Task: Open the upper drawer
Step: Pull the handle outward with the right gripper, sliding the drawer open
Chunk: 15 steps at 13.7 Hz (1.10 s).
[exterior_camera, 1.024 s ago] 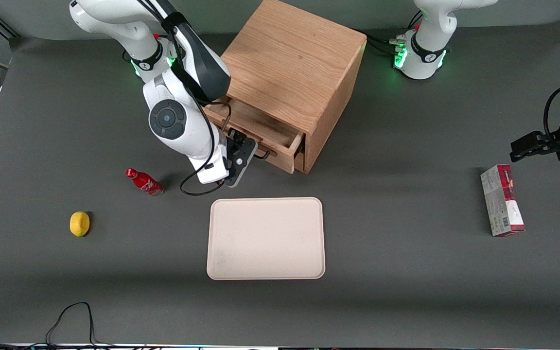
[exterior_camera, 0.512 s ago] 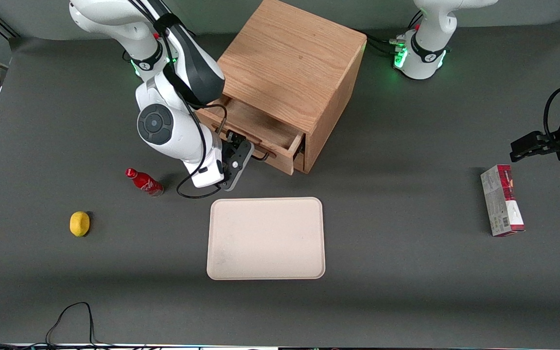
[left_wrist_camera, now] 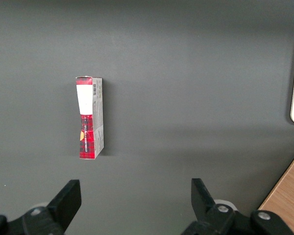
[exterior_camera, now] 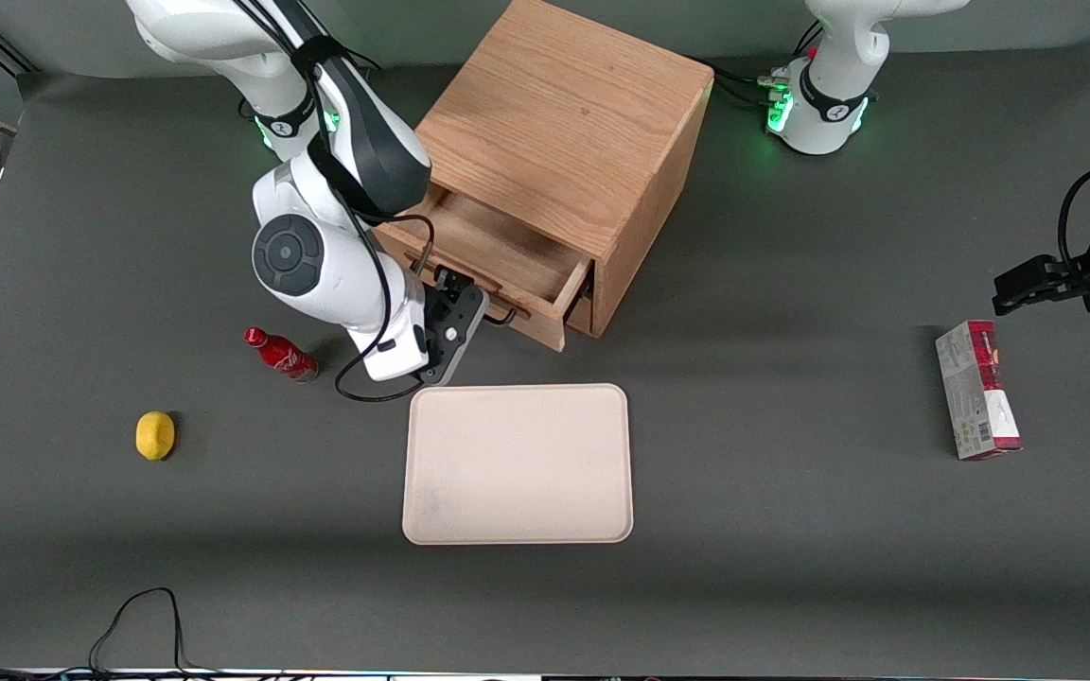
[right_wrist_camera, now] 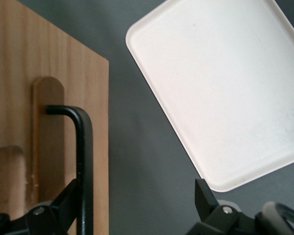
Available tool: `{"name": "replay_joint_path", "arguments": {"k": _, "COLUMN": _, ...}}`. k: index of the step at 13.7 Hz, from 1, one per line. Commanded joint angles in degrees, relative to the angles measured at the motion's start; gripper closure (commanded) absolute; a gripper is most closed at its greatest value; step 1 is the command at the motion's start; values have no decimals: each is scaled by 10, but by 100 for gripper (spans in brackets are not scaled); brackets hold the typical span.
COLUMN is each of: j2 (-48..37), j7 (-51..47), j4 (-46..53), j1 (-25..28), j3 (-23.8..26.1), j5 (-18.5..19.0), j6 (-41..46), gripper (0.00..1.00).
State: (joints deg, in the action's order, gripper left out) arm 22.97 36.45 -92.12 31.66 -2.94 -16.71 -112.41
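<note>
My hand [exterior_camera: 469,301] sits at the upper drawer [exterior_camera: 498,257], fingers spread around its black handle [right_wrist_camera: 81,161]. Drawer looks partly out; next, I'd judge, pull it further.

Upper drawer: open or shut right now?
Open. The upper drawer sticks out of the cabinet, its bare inside showing; the hand is at its handle.

Dark grey matte bench [exterior_camera: 791,530] under even overhead light.
A pale wall strip [exterior_camera: 450,28] runs along the bench edge farthest from the front camera; a thin black cable [exterior_camera: 133,615] loops at its nearest edge, and soft shadows band its surface.
</note>
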Motion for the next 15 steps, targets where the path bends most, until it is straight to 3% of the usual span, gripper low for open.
{"name": "replay_joint_path", "arguments": {"k": 1, "j2": 22, "j7": 15, "j4": 20, "j1": -17, "j3": 0, "j5": 13, "j6": 10, "gripper": 0}}
{"name": "replay_joint_path", "arguments": {"k": 10, "j2": 35, "j7": -5, "j4": 63, "j1": -34, "j3": -10, "j5": 17, "j6": 47, "gripper": 0}}
{"name": "replay_joint_path", "arguments": {"k": 15, "j2": 69, "j7": -19, "j4": 120, "j1": -33, "j3": -15, "j5": 62, "j6": 72, "gripper": 0}}
